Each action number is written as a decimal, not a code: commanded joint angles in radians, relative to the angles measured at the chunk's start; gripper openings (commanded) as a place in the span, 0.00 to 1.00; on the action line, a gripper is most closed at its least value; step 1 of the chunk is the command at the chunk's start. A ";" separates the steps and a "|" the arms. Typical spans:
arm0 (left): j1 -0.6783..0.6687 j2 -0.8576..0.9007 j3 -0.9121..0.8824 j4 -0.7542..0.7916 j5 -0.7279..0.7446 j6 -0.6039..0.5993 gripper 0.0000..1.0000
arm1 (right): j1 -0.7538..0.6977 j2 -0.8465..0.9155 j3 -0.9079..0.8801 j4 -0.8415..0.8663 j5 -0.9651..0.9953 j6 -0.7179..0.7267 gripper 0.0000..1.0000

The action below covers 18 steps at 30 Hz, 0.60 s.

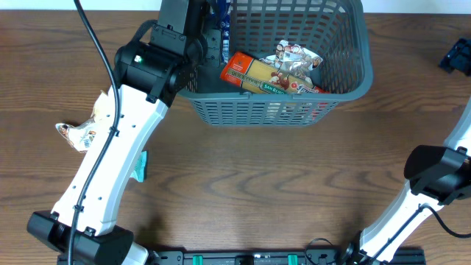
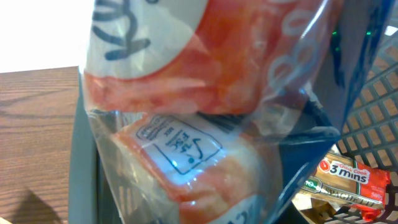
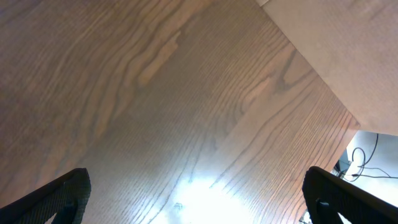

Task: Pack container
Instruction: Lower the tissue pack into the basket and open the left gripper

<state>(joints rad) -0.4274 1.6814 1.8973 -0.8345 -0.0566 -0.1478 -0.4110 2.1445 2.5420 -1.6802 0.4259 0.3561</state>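
Note:
The container [image 1: 272, 110] is a dark grey slotted basket at the table's far middle; its lattice wall [image 2: 373, 124] also shows in the left wrist view. My left gripper [image 1: 213, 33] is over the basket's left end, shut on a clear snack packet [image 2: 186, 93] with orange and white print. That packet fills the wrist view and hides the fingers. Inside the basket lie an orange noodle packet [image 1: 265, 73] and a silvery white packet [image 1: 298, 57]. My right gripper [image 3: 199, 205] stands open over bare wood, holding nothing.
A white snack packet [image 1: 77, 132] lies on the table at the left, beside my left arm. A teal packet [image 1: 140, 165] peeks out from under that arm. Part of my right gripper shows at the far right edge. My right arm [image 1: 434, 177] is at the lower right.

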 commanded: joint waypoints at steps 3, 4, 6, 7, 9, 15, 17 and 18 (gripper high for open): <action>0.000 0.001 0.076 -0.018 0.004 0.021 0.06 | -0.001 0.002 -0.005 0.000 0.010 0.014 0.99; 0.000 0.008 0.090 -0.027 0.005 0.024 0.06 | -0.001 0.002 -0.005 0.000 0.010 0.014 0.99; -0.001 0.021 0.108 -0.041 0.010 0.033 0.06 | -0.001 0.002 -0.005 0.000 0.010 0.014 0.99; -0.001 0.026 0.109 -0.044 0.016 0.044 0.06 | -0.001 0.002 -0.005 0.000 0.010 0.014 0.99; -0.001 0.042 0.109 -0.053 0.016 0.043 0.06 | -0.001 0.002 -0.005 0.000 0.010 0.014 0.99; -0.001 0.128 0.109 -0.101 0.043 0.044 0.06 | -0.001 0.002 -0.005 0.000 0.010 0.014 0.99; -0.001 0.152 0.109 -0.116 0.058 0.047 0.06 | -0.001 0.002 -0.005 0.000 0.010 0.014 0.99; -0.001 0.164 0.109 -0.123 0.058 0.047 0.06 | -0.001 0.002 -0.005 0.000 0.010 0.014 0.99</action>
<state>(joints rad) -0.4282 1.8194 1.9842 -0.9524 -0.0235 -0.1215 -0.4110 2.1445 2.5420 -1.6802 0.4259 0.3561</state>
